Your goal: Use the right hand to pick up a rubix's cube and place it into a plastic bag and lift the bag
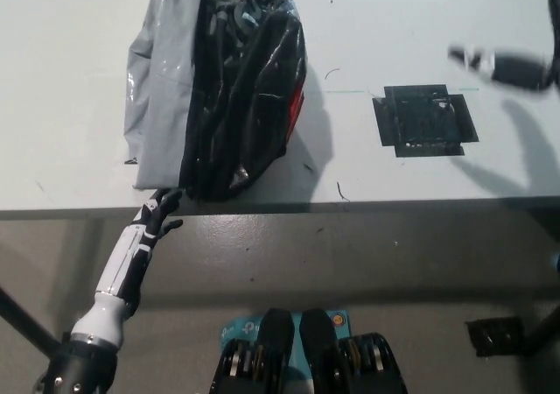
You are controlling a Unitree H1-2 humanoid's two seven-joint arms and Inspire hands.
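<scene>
Cube [296, 105] apparently bagged already: only a red sliver visible at the right edge of the bag [236, 79] lying on the table [70, 105]. Lift remaining. Right hand [512, 66] blurred at the right edge, fingers unreadable. Left hand [157, 214] at the table edge below the bag, fingers spread, holding nothing.

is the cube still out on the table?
No: the table shows only the bag and a black tape patch; something red shows through the bag.
</scene>
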